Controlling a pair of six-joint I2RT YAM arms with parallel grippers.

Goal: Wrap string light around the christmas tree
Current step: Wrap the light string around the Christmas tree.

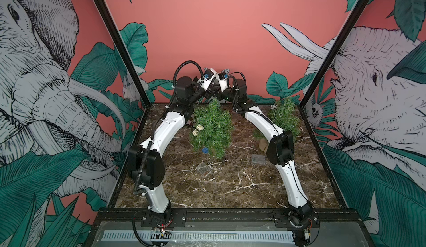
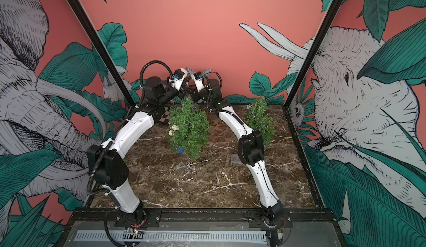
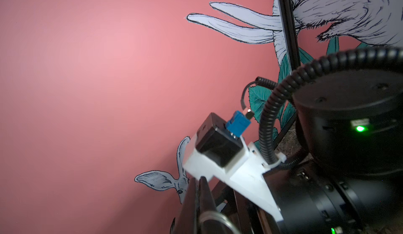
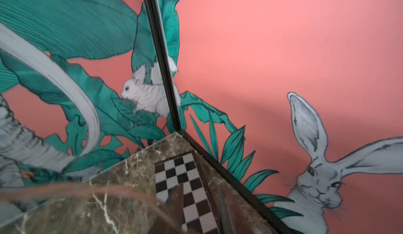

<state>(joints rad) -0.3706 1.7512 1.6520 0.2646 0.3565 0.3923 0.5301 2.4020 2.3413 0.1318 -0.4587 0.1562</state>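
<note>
Christmas tree point(image 1: 212, 123), marble tabletop point(image 1: 230, 183), jungle-mural walls point(image 1: 219, 27)

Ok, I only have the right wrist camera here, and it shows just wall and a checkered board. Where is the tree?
Observer: The tree stands in the middle of the table.
Operator: Any lights on it yet?
Observer: Two pale round lights hang on its side toward the left arm.
Operator: And the left gripper?
Observer: The left gripper is shut, up above the tree's tip.
</note>
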